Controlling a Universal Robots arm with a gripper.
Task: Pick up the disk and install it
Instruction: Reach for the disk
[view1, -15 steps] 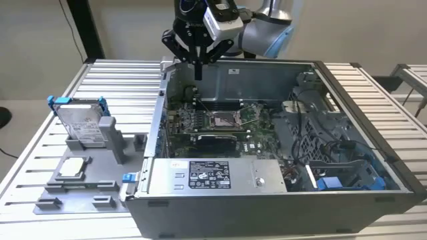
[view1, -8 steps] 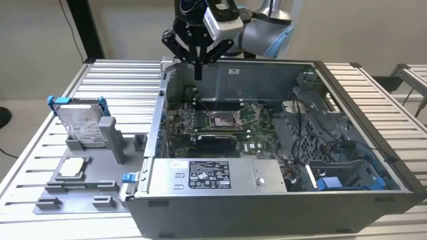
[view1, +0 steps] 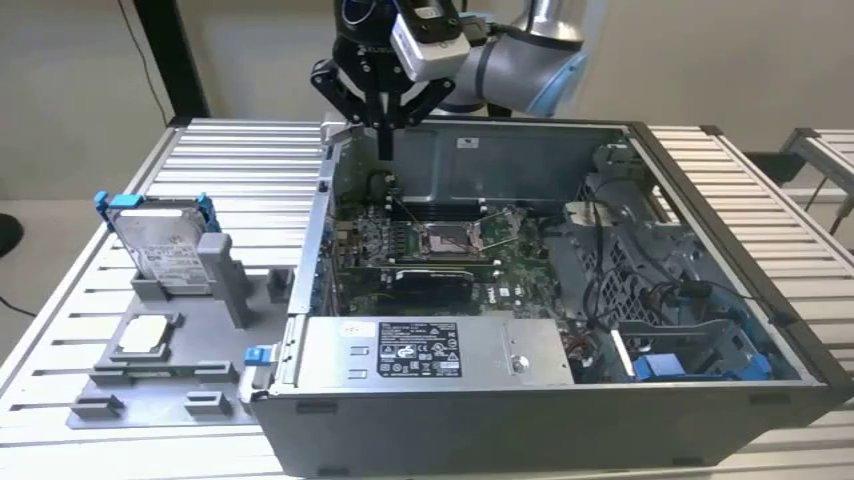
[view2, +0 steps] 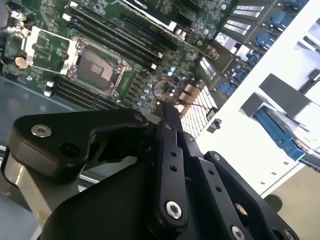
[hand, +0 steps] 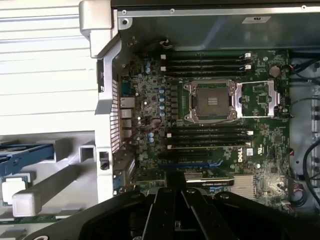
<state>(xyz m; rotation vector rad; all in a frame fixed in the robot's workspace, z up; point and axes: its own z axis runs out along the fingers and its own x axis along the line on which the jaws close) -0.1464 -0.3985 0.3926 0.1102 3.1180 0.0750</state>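
Silver slatted bench (view1: 227, 160) carries the open computer case (view1: 534, 420). On the exterior view's left the disk (view1: 167, 245) stands upright in a grey stand (view1: 234, 290), untouched. Our tool (view1: 387, 145) hangs pinched together, empty, over the case's back edge, well apart from the disk. Pick-up not yet begun, we judge; gripping that blue frame calls for a wider tool.

The arm (view1: 527, 62) bends in from behind, wrist vertical. Its gripper (view1: 387, 148) points straight down, fingers pressed together, holding nothing.
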